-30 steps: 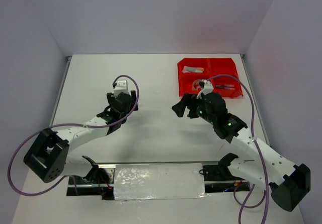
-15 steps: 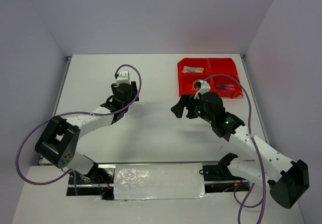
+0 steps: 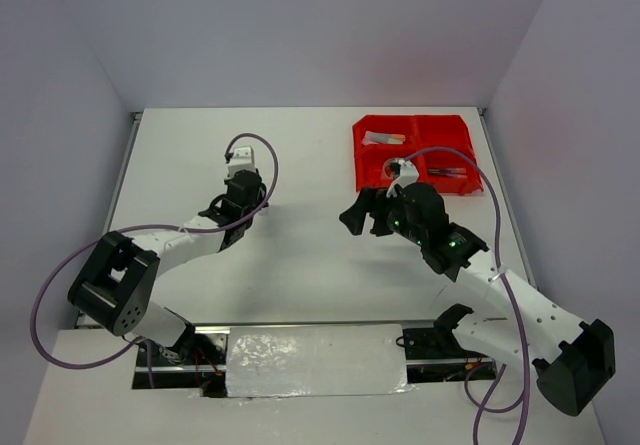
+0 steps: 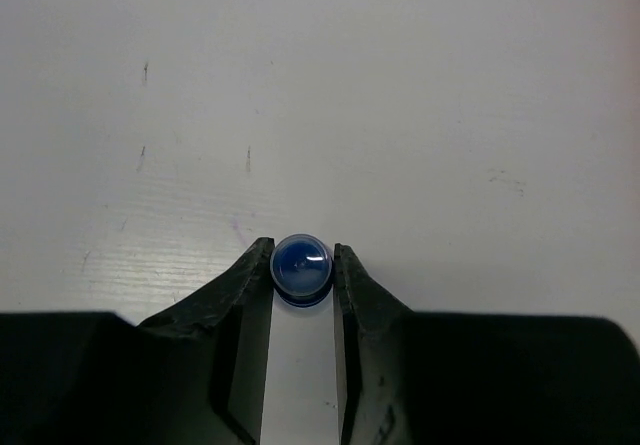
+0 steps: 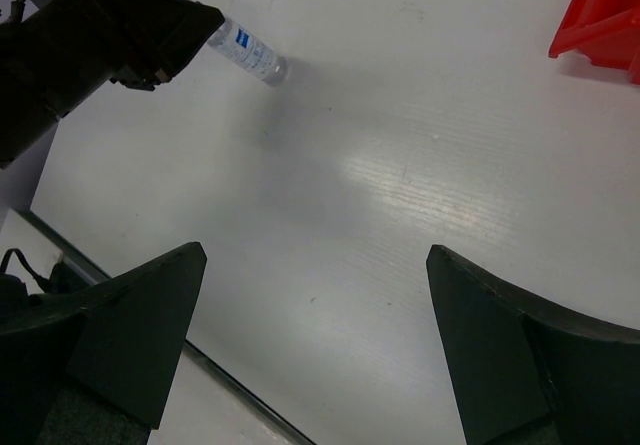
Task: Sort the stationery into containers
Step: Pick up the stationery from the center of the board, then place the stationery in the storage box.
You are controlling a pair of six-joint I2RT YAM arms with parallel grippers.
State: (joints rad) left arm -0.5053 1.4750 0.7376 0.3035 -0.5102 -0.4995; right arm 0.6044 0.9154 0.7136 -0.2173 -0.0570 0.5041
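A small clear bottle with a blue cap (image 4: 302, 269) sits between the fingertips of my left gripper (image 4: 302, 255), and both fingers touch the cap. From the right wrist, the bottle (image 5: 248, 53) sticks out of the left gripper (image 5: 175, 40) towards the table; whether it rests on the table I cannot tell. From above, the left gripper (image 3: 247, 197) is left of centre and hides the bottle. My right gripper (image 3: 360, 212) stands wide open and empty (image 5: 316, 253) mid-table. The red containers (image 3: 415, 153) are at the far right, holding pale items (image 3: 383, 138) and dark pens (image 3: 450, 172).
A corner of the red containers (image 5: 600, 20) shows at the upper right of the right wrist view. A foil-covered strip (image 3: 315, 360) lies between the arm bases at the table's near edge. Walls close in the table on three sides.
My left gripper has closed from wide open onto the bottle's blue cap, after shifting a little towards the far side. The right arm has hardly moved.
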